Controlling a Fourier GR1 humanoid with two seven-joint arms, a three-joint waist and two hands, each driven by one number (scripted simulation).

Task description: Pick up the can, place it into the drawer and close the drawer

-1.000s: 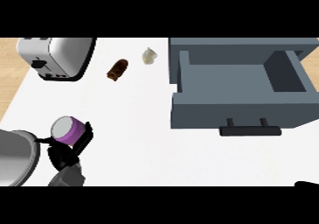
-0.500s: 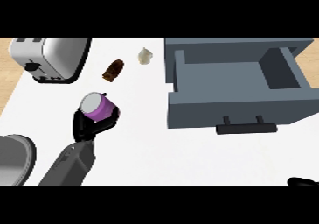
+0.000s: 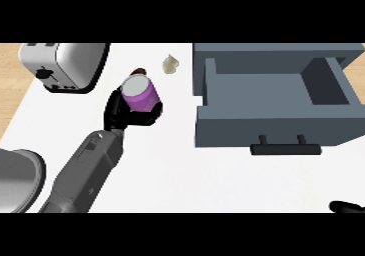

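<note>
We note the can, purple body with a pale grey top, held in the left hand. The black fingers are curled round its lower half on both sides, so only the upper body and top show above them. We cannot tell from the head view whether the base clears the counter. The can leans slightly, top toward the far side. Just beyond the fingers, partly hidden behind the can's top, a small brown item shows. A little further out and to the right of the fingers lies a small pale item. Well to the right of the fingers stands the grey drawer, pulled open with its inside bare grey. Its dark handle faces the near side. The can is outside the drawer, apart from its left wall, with a strip of white counter between them. To the left of the fingers and beyond them sits a silver toaster, near the counter's left edge. Behind the fingers the grey left forearm runs down to the lower edge of the view. Left of the forearm a rounded metal pot shows in part. The right hand shows only as a black sliver at the lower right corner, far from the can; its state we cannot tell.
</note>
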